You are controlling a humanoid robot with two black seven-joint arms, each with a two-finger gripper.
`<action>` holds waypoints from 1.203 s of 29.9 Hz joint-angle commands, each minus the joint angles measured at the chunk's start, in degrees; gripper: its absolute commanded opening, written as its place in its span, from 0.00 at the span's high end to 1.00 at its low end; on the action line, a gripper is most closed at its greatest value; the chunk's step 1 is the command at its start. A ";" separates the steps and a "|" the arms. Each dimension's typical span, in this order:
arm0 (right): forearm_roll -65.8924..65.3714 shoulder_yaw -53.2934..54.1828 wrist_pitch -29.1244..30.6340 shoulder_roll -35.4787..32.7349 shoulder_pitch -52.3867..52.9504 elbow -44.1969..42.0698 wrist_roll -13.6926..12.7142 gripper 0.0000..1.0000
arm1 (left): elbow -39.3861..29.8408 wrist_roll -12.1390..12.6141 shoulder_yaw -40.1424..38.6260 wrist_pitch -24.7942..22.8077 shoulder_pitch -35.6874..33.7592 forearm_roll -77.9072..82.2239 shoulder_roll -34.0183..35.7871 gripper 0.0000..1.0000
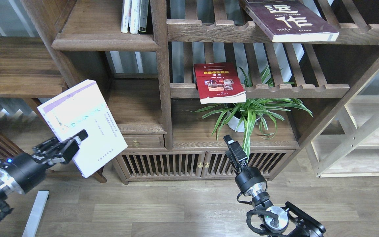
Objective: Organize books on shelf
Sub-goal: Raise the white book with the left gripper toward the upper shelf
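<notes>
dark shelving (105,41) — pale, faintly printed paperback (82,126)

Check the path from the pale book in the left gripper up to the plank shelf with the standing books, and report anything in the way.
Nothing visible blocks it. The left gripper holds the pale book in open air, below and left of the plank shelf. Only the standing books occupy its right end.

Plank shelf (105,42), 11 o'clock: upright books (134,16). Slatted racks: maroon book (289,19) at 1 o'clock; red book (219,82) at centre.
</notes>
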 commanded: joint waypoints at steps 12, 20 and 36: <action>0.00 0.37 0.00 0.00 0.70 -0.01 0.00 0.01 | -3.28 0.00 -5.80 0.00 -1.82 0.00 1.48 0.97; 0.00 0.37 0.00 0.00 0.79 -0.01 0.00 0.01 | -3.28 0.00 -7.56 0.00 -2.26 -0.09 0.96 0.97; 0.00 0.81 0.00 0.00 1.58 -0.01 0.00 0.01 | -5.65 0.00 -12.57 0.00 -7.70 3.16 1.39 0.98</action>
